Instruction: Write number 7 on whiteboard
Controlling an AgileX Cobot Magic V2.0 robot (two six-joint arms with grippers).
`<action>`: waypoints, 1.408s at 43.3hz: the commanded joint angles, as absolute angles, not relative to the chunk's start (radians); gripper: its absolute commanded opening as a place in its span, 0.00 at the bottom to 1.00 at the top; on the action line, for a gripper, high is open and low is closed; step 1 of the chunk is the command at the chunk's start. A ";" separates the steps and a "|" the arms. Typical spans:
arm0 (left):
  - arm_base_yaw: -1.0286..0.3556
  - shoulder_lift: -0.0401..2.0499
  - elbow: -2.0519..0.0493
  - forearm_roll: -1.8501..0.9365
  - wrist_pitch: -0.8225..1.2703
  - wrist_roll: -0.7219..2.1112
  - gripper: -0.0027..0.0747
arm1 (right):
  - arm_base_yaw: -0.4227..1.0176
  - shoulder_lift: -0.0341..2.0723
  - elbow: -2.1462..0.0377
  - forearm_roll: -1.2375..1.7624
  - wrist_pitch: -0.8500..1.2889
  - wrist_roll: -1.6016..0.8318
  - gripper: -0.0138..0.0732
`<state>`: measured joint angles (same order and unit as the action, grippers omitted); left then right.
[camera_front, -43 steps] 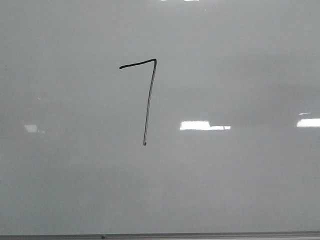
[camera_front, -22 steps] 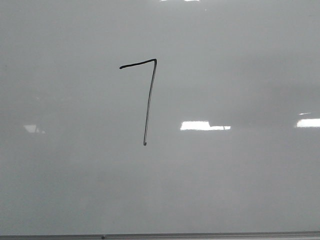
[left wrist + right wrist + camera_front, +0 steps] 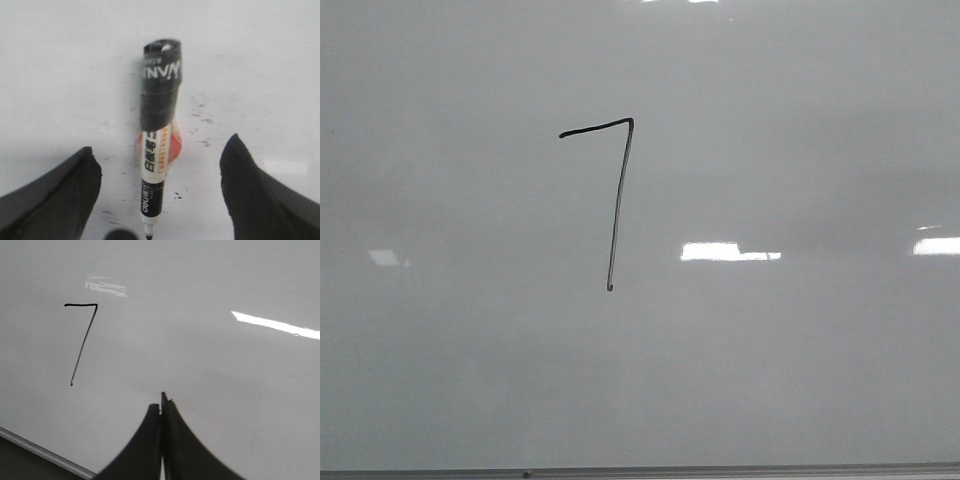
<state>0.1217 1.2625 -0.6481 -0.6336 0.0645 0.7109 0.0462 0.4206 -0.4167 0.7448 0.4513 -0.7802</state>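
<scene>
Whiteboard [image 3: 800,120] fills the front view, and the number 7 [image 3: 617,200] stands on it left of centre in thin black line: a short slanted top stroke joined to a long near-vertical downstroke. Neither arm shows in that view.

The left wrist view alone shows the left gripper [image 3: 160,197], its two dark fingers [image 3: 55,195] spread wide apart and gripping nothing. Between them, clear of both, lies a marker [image 3: 157,145] with a black cap and a white, red and black label, resting on a pale scuffed surface [image 3: 260,75].

The right wrist view shows the right gripper [image 3: 161,440] with its fingers pressed together, nothing seen between them. It points at the board, with the figure [image 3: 82,342] well off to one side of the fingertips and the board's metal edge [image 3: 45,452] near the lower corner.
</scene>
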 commanded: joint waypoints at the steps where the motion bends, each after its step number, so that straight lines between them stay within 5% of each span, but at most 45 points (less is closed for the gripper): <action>1: 0.115 1.145 -0.676 -0.642 0.123 0.701 0.65 | 0.039 0.426 -0.444 0.770 0.388 -0.780 0.08; 17: 0.115 0.806 -0.586 -0.642 0.258 0.701 0.01 | 0.039 0.426 -0.444 0.770 0.388 -0.780 0.08; 29: 0.115 0.657 -0.566 -0.642 0.263 0.703 0.01 | 0.039 0.426 -0.444 0.770 0.388 -0.780 0.08; 61: 0.115 0.661 -0.566 -0.642 0.263 0.703 0.01 | 0.039 0.426 -0.444 0.770 0.388 -0.780 0.08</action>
